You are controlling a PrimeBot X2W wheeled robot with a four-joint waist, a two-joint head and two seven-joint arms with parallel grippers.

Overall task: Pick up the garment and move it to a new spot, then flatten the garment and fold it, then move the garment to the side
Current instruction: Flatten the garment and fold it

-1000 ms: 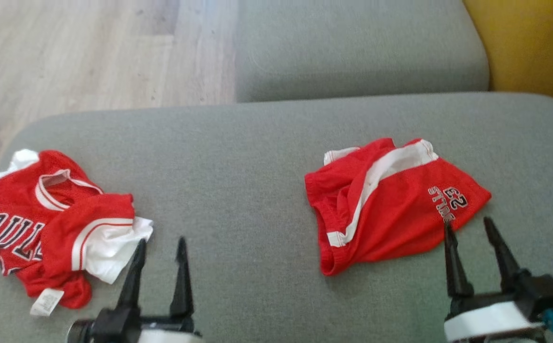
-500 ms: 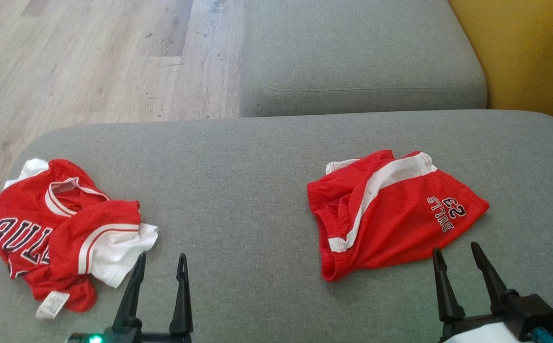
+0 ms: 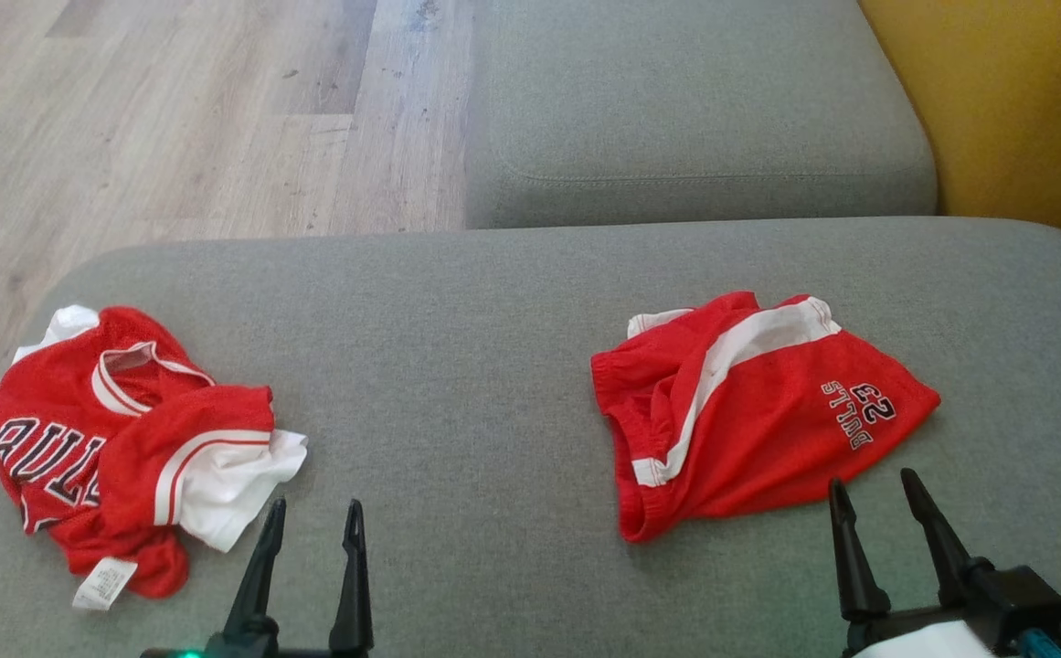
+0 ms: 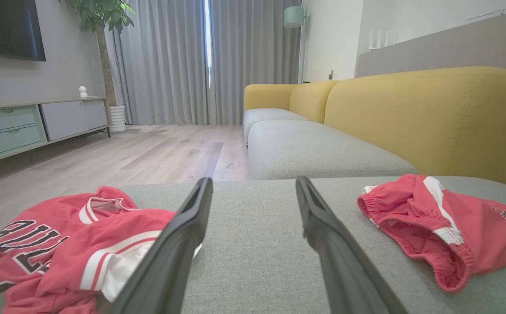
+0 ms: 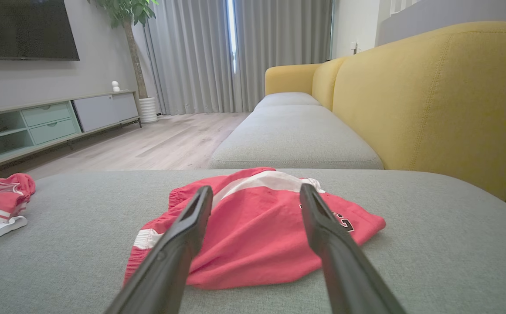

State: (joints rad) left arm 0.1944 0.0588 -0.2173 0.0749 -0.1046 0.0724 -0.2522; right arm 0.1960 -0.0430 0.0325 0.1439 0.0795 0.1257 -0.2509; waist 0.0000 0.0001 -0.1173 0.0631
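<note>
Right hand (image 3: 871,479) spread, empty, just short of shorts (image 3: 768,429) near right edge of sofa seat (image 3: 493,366); near hem is best pinched, both layers taken.

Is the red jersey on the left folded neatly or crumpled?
Crumpled. The red jersey lies bunched on the grey cushion, its lettering partly covered and white fabric spilling out.
</note>
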